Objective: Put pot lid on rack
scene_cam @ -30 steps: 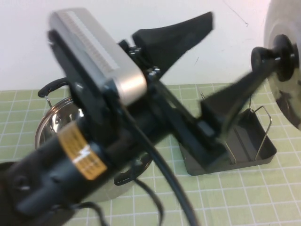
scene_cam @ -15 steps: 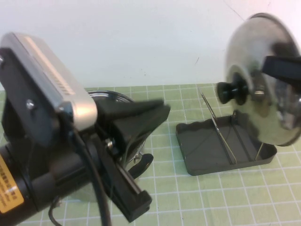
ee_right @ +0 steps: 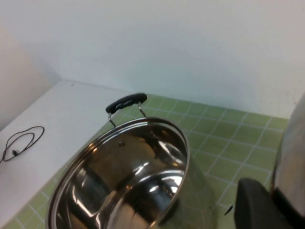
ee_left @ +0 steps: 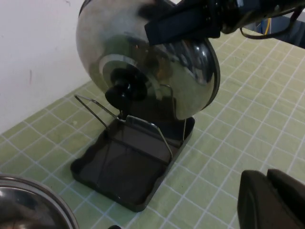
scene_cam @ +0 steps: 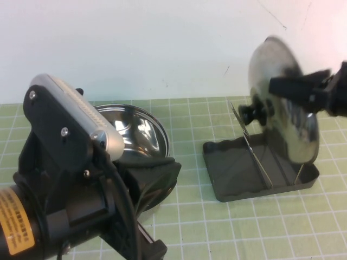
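- The right gripper (scene_cam: 303,89) pinches the rim of the pot lid (scene_cam: 282,103), holding it on edge above the rack (scene_cam: 238,179), its black knob (scene_cam: 252,114) facing the pot (scene_cam: 138,141).
- In the left wrist view the lid's lower edge hangs over the far end of the tray, near the wire loops (ee_left: 147,129).
- The left gripper (scene_cam: 149,179) is raised high by the pot, holding nothing; its fingers are shut.
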`<state>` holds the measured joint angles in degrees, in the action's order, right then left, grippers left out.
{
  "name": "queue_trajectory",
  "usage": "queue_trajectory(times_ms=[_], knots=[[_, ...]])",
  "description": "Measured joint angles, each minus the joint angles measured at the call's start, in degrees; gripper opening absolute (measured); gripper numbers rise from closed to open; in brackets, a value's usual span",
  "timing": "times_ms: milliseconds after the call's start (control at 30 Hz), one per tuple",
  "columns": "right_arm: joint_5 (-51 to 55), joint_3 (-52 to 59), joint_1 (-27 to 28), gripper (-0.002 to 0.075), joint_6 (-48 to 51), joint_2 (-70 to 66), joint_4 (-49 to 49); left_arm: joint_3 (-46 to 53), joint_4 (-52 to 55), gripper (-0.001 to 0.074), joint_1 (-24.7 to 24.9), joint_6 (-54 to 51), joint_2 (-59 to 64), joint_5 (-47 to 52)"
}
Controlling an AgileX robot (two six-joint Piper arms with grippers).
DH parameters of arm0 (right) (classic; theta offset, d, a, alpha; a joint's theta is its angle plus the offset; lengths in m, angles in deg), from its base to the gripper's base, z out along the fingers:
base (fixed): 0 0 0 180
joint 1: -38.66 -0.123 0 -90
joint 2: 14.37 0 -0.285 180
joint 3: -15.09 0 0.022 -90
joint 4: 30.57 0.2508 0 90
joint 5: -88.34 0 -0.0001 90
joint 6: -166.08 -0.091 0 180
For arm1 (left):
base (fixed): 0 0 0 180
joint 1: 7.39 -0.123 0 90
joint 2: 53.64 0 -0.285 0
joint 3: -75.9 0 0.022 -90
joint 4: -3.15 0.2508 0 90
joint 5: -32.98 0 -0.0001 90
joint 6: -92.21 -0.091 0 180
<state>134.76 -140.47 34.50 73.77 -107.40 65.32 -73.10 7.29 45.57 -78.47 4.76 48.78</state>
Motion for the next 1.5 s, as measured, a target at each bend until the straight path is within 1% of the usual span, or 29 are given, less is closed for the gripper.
queue_trajectory(times_ms=[300,400,567,633,667,733,800,867,900,1000,1067,1133,1200,1267,1300,1367,1400,1467,1500], knots=[[2.72,-0.27,-0.13,0.0062,5.11,-8.4,0.38,0.0,-0.12,0.0001,0.0,0.25,0.0,1.33],[3.43,-0.38,-0.13,0.0062,5.91,-8.96,0.87,0.0,-0.12,0.0001,0.0,0.25,0.0,2.42],[3.4,-0.38,-0.16,0.0062,10.91,-8.98,0.87,0.0,-0.56,0.0001,0.0,0.25,0.0,3.44],[3.02,-0.38,-0.16,0.0081,11.55,-9.01,0.97,0.0,-0.56,0.0001,0.0,0.25,0.0,3.53],[2.61,-0.38,-0.16,0.0114,11.78,-9.1,0.97,0.0,-0.56,0.0001,0.0,0.25,0.0,3.66],[1.86,-0.38,-0.16,0.0221,12.0,-9.22,0.97,0.0,-0.56,0.0001,0.0,0.25,0.0,3.78],[1.39,-0.38,-0.16,0.0369,12.74,-9.22,0.97,0.0,-0.56,0.0001,0.0,0.25,0.0,4.01],[1.39,-0.46,-0.03,0.0479,14.15,-9.22,0.97,0.0,0.24,0.0001,0.0,0.25,0.0,4.6],[1.53,-0.84,0.11,0.0519,14.59,-9.22,0.97,0.0,0.84,0.0002,0.0,0.25,0.0,5.23],[2.01,-2.35,1.8,0.0571,14.95,-8.54,0.97,0.0,3.44,0.0001,0.0,0.25,0.0,7.06],[2.11,-3.62,3.21,0.058,14.95,-7.34,0.97,0.0,5.71,0.0001,0.0,0.25,0.0,7.85],[2.77,-5.2,4.87,0.0585,14.95,-5.62,0.97,0.0,9.29,0.0001,0.0,0.25,0.0,8.58],[3.04,-6.64,6.31,0.0587,13.7,-3.89,0.97,0.0,15.66,0.0001,0.0,0.9,0.0,9.87],[3.65,-8.06,7.87,0.0577,12.02,-2.1,0.97,0.0,23.39,0.0001,0.0,3.71,0.0,12.46],[4.24,-8.76,8.64,0.0561,11.29,-1.08,0.84,0.0,28.2,0.0001,0.0,7.22,0.0,14.76],[5.92,-10.15,9.86,0.0497,9.81,1.04,-0.72,0.0,37.61,0.0,0.0,14.2,0.0,21.03],[6.75,-11.04,10.2,0.0447,8.85,2.2,-2.63,0.0,41.63,0.0,0.0,18.25,-0.1,24.91],[8.52,-12.79,10.57,0.0324,6.14,4.4,-8.67,0.0,47.09,0.0,0.0,24.89,-0.28,32.14],[9.79,-13.87,10.57,0.0242,4.04,5.6,-12.68,0.0,49.05,0.0,0.0,28.32,-0.72,35.95]])
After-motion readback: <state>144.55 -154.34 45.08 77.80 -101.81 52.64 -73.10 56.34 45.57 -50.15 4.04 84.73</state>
